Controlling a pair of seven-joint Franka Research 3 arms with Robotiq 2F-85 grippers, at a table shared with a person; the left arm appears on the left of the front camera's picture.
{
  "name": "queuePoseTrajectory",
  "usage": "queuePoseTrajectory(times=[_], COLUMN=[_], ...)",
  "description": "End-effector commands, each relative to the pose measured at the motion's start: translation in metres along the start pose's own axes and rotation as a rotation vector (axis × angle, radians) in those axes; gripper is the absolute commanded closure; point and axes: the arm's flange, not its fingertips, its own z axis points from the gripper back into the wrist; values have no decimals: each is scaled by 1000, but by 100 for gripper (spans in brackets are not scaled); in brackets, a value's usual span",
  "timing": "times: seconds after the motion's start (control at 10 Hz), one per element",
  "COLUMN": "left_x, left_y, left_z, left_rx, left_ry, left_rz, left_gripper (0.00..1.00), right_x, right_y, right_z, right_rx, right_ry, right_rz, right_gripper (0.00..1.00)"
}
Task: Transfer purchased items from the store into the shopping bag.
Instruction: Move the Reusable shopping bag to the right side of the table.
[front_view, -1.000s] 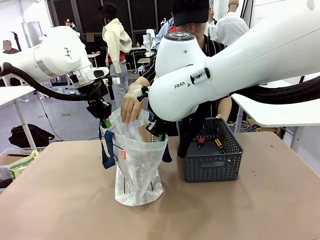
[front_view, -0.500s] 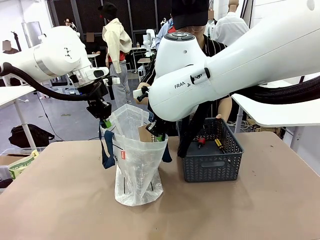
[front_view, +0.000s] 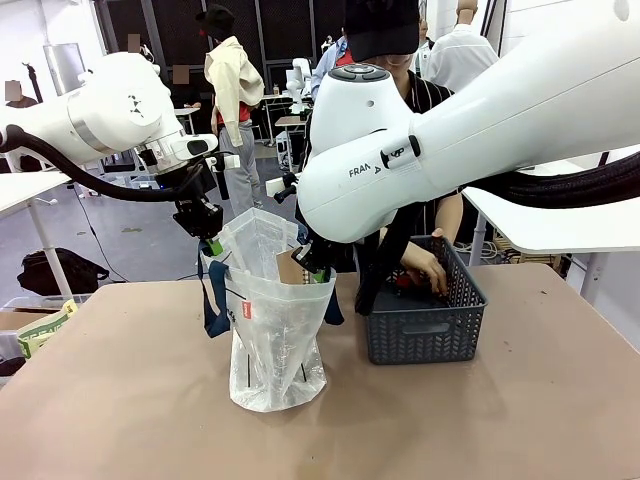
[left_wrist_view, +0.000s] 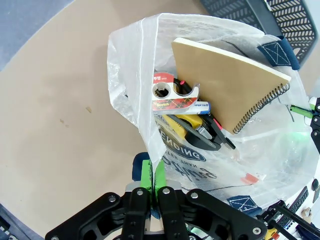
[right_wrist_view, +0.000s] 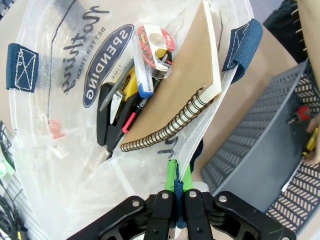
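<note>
Teamwork: left tool (left_wrist_view: 152, 169) and right tool (right_wrist_view: 178, 176) are each clamping fully shut on the shopping bag (front_view: 270, 330) rim, stretching its mouth open between them so the person's hand (front_view: 424, 268) can drop stuff in.

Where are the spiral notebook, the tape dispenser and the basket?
spiral notebook (left_wrist_view: 230, 80): left wrist view, middle of its tan cover.
tape dispenser (left_wrist_view: 175, 97): left wrist view, its body beside the red roll.
basket (front_view: 425, 338): front view, its near mesh wall.
</note>
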Motion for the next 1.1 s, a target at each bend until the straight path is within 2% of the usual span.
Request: queuePoseTrajectory(times=[0.0,1.0], left_x=[-2,-2], left_y=[0,0], left_z=[2,2], left_rx=[1,1], left_ry=[-7,-7], left_rz=[4,4], left_gripper=[100,100], right_x=[0,0], right_y=[0,0], right_z=[1,1], right_rx=[-2,-2], right_ry=[-1,-1], right_rz=[0,0], right_gripper=[100,100])
